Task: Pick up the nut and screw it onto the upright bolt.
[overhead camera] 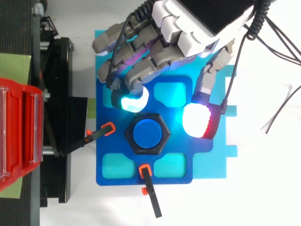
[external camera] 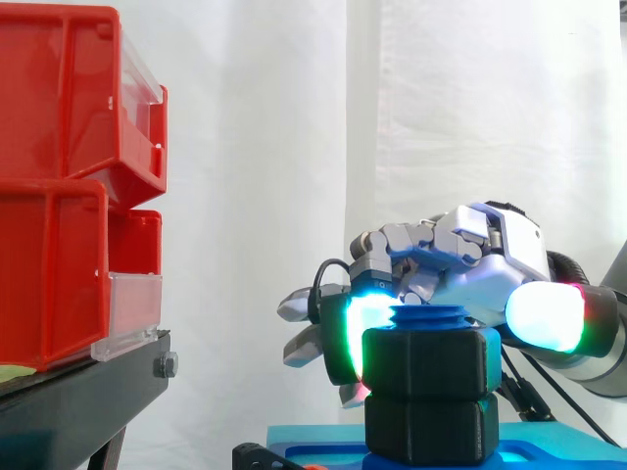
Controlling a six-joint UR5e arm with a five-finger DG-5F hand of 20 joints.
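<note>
A: Where do we locate the nut?
B: We find the nut (external camera: 431,362) on the upright bolt (overhead camera: 146,133), at the middle of the blue base (overhead camera: 113,147).
A: Finger condition?
B: We see the hand (overhead camera: 197,21) spread wide, with its pads (overhead camera: 197,120) left and right of the nut, gripping nothing.

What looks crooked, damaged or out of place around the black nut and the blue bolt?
Nothing stands out. The black nut sits level on the upright blue bolt, whose threaded top shows above it, and the blue base plate lies flat. The hand hovers by the nut.
</note>
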